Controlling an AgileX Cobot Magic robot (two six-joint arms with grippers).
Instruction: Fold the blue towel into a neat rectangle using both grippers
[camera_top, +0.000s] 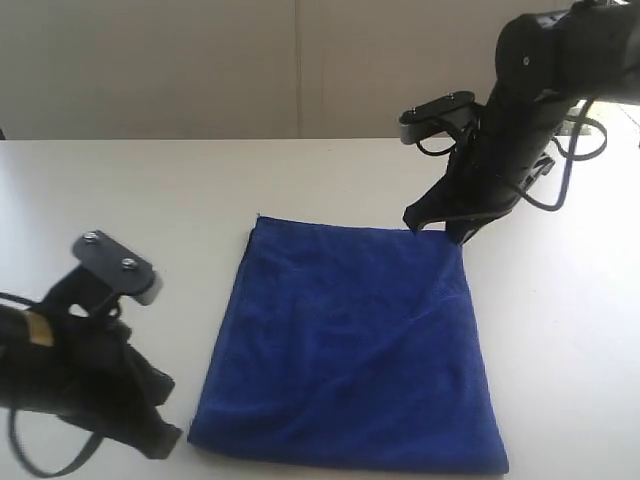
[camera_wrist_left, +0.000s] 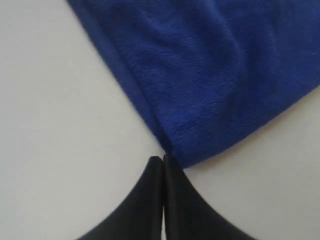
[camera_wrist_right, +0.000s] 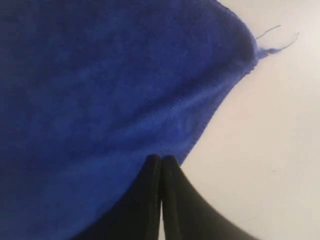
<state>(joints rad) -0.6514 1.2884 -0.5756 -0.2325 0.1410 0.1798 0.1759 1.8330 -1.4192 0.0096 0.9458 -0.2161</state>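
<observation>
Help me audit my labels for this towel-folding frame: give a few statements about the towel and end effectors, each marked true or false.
1. The blue towel lies spread out on the table. True.
2. The left end effector is at the towel's far right corner. False: in the exterior view it is at the near left corner.
3. The fingers of the right end effector are pressed together. True.
4. A second cloth lies beside the towel. False: it is the only cloth.
5. Loose threads stick out from a towel corner. True.
</observation>
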